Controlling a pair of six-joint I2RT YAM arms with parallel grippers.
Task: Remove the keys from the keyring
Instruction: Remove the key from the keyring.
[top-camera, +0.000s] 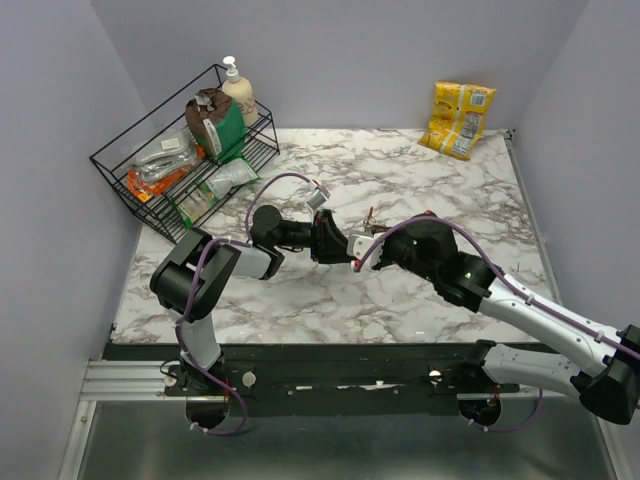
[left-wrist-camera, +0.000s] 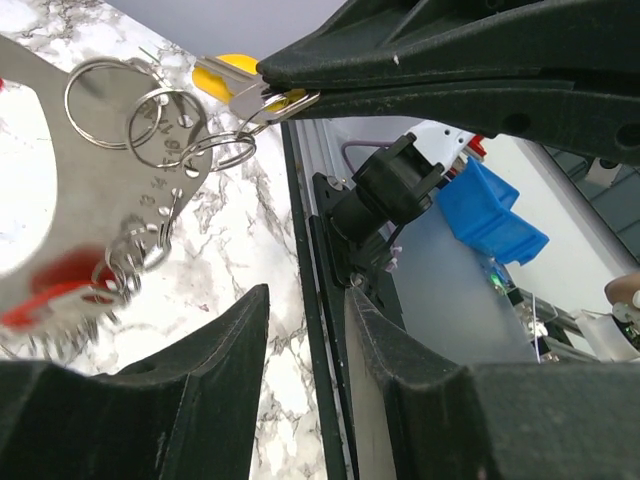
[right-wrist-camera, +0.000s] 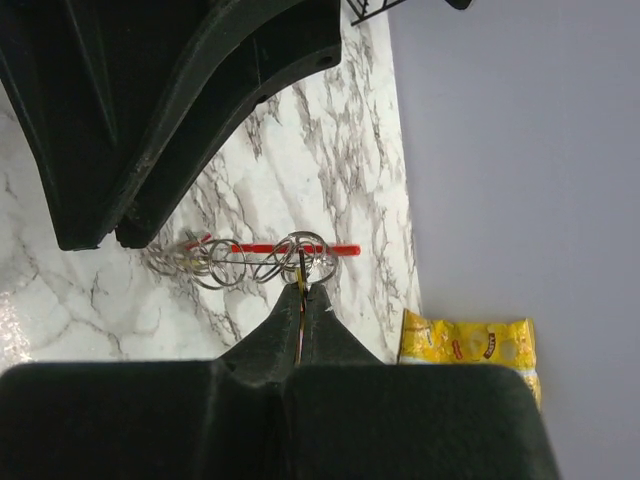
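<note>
Keyring of thin silvery wire loops hangs over the middle of the desk, strung along a red strip. Nearest, the right gripper has its black tapered fingers pressed together on a flat yellow-headed key at the edge of the bunch. Facing it, the left gripper is spread, with nothing between its matte fingers. A blurred silvery plate stamped with small numerals hangs close by. The desk is glossy white marble with grey veins. At its far side are a black wire rack and a crinkled yellow bag, against plain lilac-grey walls.
</note>
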